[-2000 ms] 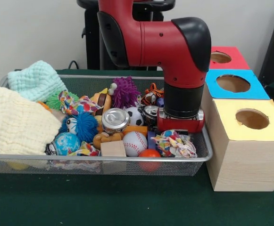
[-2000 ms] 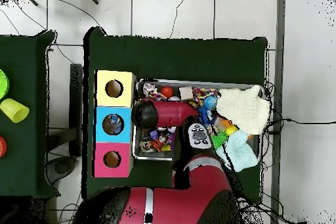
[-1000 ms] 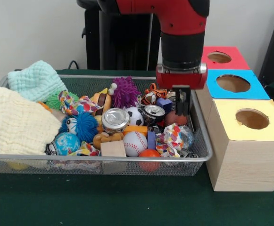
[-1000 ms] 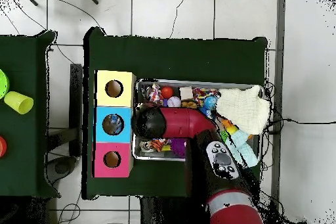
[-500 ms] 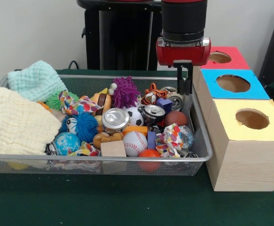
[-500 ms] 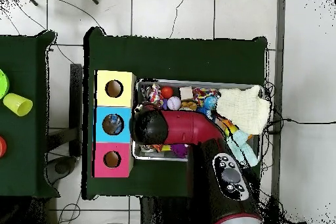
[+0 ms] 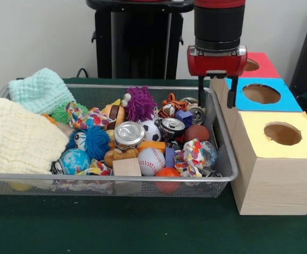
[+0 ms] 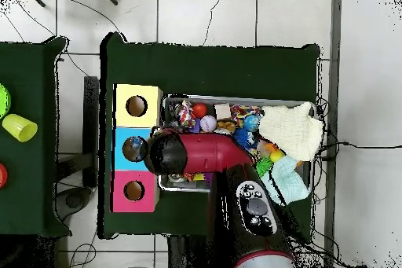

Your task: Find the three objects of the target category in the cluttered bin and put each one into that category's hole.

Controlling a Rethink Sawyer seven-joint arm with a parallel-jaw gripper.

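Observation:
My gripper point(image 7: 216, 98) hangs over the right rim of the wire bin point(image 7: 142, 178), level with the blue box point(image 7: 264, 94). Its fingers stand apart and I see nothing between them, only the box's wooden wall behind. The bin holds several toys: silver cans point(image 7: 128, 134) point(image 7: 173, 127), a baseball point(image 7: 151, 160), a soccer ball point(image 7: 152, 129), a brown ball point(image 7: 197, 132), an orange ball point(image 7: 167, 173). The yellow box point(image 7: 281, 134) and red box point(image 7: 251, 64) flank the blue one, each with a round hole. In the overhead view the arm point(image 8: 196, 153) hides the gripper.
A cream cloth point(image 7: 16, 140) and a mint knitted cloth point(image 7: 39, 90) fill the bin's left end. A purple spiky ball point(image 7: 140, 102) and a blue fuzzy ball point(image 7: 92, 140) lie mid-bin. In the overhead view a green cup point(image 8: 19, 127) lies on the side table.
The gripper has risen out of the bin's right end and moved right toward the blue box. Its fingers now show wider apart than half a second ago.

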